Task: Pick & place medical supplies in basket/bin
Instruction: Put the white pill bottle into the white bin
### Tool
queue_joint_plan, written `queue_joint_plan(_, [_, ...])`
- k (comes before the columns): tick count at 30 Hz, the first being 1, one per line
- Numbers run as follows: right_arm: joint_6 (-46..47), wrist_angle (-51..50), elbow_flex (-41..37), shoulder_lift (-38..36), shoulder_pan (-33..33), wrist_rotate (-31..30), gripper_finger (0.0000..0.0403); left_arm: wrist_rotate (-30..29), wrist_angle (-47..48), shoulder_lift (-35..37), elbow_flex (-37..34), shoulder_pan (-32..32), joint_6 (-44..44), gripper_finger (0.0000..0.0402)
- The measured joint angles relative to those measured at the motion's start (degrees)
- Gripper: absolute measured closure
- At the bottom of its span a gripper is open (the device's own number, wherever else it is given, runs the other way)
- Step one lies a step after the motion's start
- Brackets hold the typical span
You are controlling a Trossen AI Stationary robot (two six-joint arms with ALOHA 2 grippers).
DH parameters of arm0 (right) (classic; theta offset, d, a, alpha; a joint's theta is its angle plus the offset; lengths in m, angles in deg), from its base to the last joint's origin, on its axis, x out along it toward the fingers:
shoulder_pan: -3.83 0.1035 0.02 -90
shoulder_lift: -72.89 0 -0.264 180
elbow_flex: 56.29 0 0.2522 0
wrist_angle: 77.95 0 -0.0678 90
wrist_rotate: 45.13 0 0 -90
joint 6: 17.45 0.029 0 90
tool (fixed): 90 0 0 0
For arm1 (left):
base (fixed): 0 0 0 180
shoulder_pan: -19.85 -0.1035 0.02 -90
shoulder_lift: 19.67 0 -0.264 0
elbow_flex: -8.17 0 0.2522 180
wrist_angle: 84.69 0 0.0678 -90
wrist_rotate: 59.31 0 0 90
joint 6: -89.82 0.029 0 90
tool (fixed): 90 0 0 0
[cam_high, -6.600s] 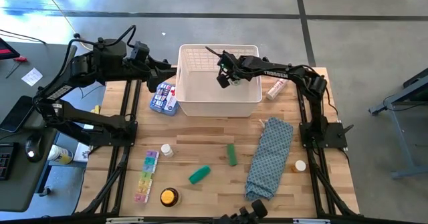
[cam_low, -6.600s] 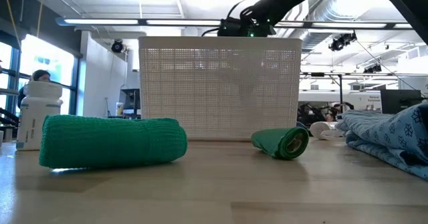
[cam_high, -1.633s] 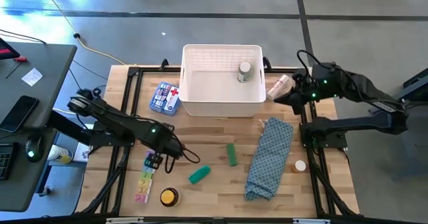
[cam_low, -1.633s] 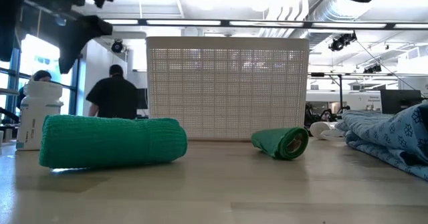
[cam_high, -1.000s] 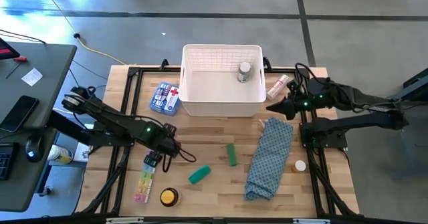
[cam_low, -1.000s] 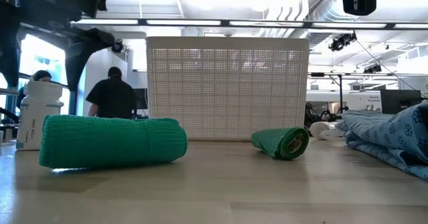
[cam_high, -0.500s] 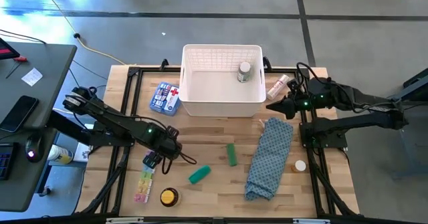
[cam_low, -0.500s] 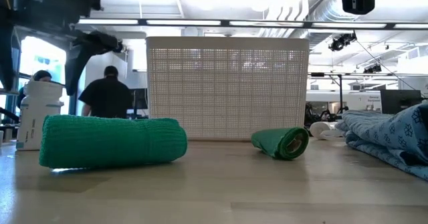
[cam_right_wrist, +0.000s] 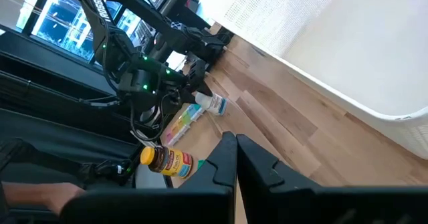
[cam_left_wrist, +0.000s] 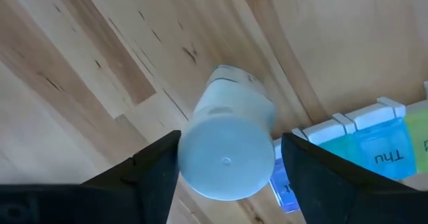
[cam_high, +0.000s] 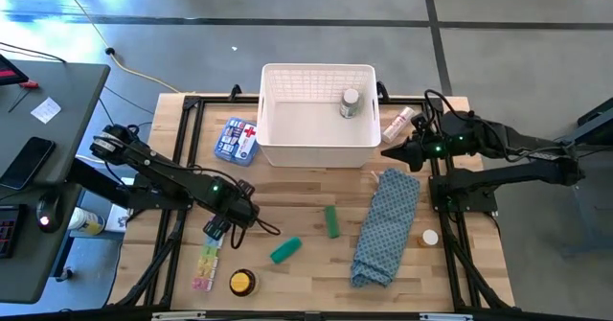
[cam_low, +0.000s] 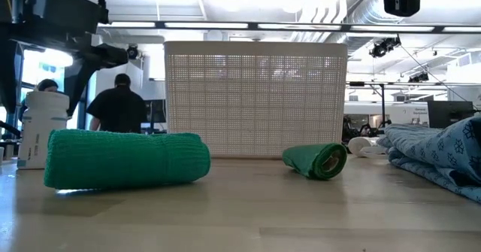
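White plastic catches the light: the basket sits at the far edge of the wooden surface, mid-way along, with one white-capped bottle standing inside at its right wall. The red-cross pack lies just left of the basket; a pinkish tube lies just right of it. The left gripper hangs over a second bottle near the left edge, its fingers spread open on either side of the cap, not touching it. The pill strip lies just beside that bottle, running toward the near left corner, where the yellow-capped brown bottle sits. Two green rolls lie mid-surface, apart from each other. A blue cloth stretches along the right side, another small bottle beside it near the right edge. The right gripper hovers between the basket's right near corner and the cloth, fingers pressed together, holding nothing. A person stands in the room beyond.
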Motion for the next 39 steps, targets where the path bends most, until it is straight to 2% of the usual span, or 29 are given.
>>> queue_joint_plan(14, [-1.07, -0.38, 0.02, 0.00, 0.00, 0.26, 0.0402, 1.12, -0.48, 0.04, 0.07, 0.00, -0.50, 0.0187])
queue_joint_plan(20, [-1.79, -0.98, 0.02, 0.00, 0.00, 0.22, 0.0402, 1.15, 0.87, 0.02, 1.67, -0.01, -2.14, 0.0176])
queue_joint_plan(26, [-3.22, -1.42, 0.02, 0.00, -0.02, 0.17, 0.0402, -0.23, 4.14, 0.02, 9.81, -1.62, -1.96, 0.0189])
queue_joint_plan(30, [-4.56, -1.50, 0.02, 0.00, -0.27, -0.12, 0.0402, -0.26, 6.90, 0.02, 17.45, -5.22, -2.66, 0.0192])
queue_joint_plan(39, [-8.91, -1.48, 0.02, -0.15, -3.53, -0.26, 0.0402, -0.31, 6.61, 0.04, 36.55, -14.95, -3.54, 0.0186])
